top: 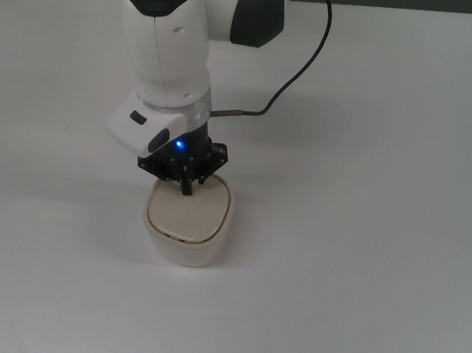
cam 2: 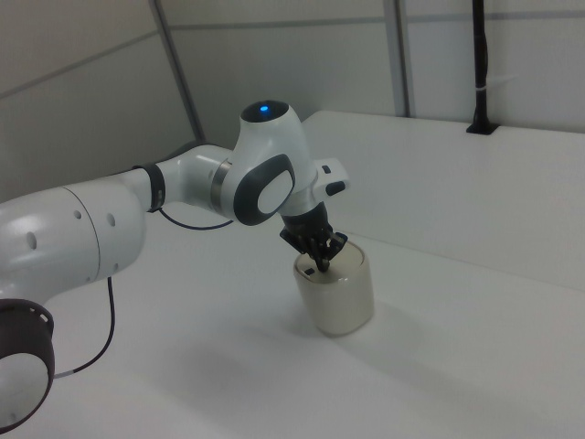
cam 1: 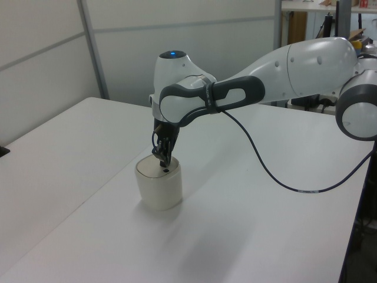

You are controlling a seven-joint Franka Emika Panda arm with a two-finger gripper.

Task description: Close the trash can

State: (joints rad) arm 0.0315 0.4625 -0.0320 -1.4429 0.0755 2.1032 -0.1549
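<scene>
Top view: rounded-square cream trash can [top: 187, 230] — flat lid down.

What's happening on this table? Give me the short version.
A white robot arm is working on a small cream trash can on a white table. Its gripper points down with the fingertips on the flat lid, near the edge closest to the arm. The lid lies level with the rim, so the can looks closed. Nothing else is being handled.
</scene>
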